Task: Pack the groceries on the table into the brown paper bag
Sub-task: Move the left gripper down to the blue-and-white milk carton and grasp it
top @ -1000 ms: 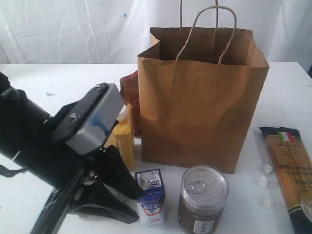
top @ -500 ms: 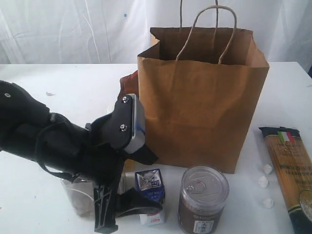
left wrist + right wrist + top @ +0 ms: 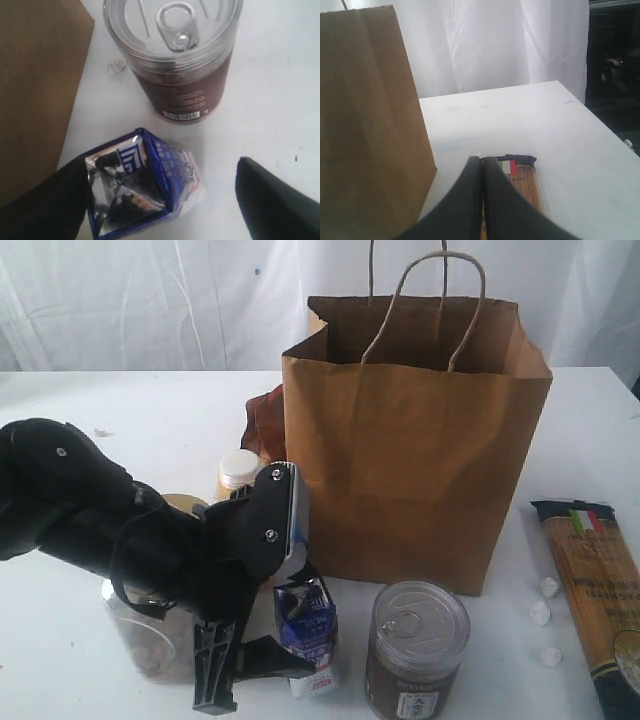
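The brown paper bag (image 3: 415,440) stands open and upright mid-table (image 3: 150,410). In front of it are the small blue-white carton (image 3: 305,625) and the pull-tab can (image 3: 415,650). My left gripper (image 3: 250,665) points down, open, straddling the carton. In the left wrist view the carton (image 3: 145,190) lies between the fingers, against one finger (image 3: 45,205) and apart from the other. The can (image 3: 175,55) is just beyond. The spaghetti packet (image 3: 595,590) lies at the right. My right gripper (image 3: 482,165) is shut and empty above the packet (image 3: 522,180).
The white-capped bottle (image 3: 238,468) and brown pouch (image 3: 265,420) sit left of the bag, partly hidden by my left arm. A clear jar (image 3: 135,635) shows below the arm. Three small white bits (image 3: 540,613) lie between can and packet. White curtain behind.
My left arm swung down and toward the carton, and its jaws opened wide around it. The bottle's cap and the jar came into view. The right gripper stayed shut.
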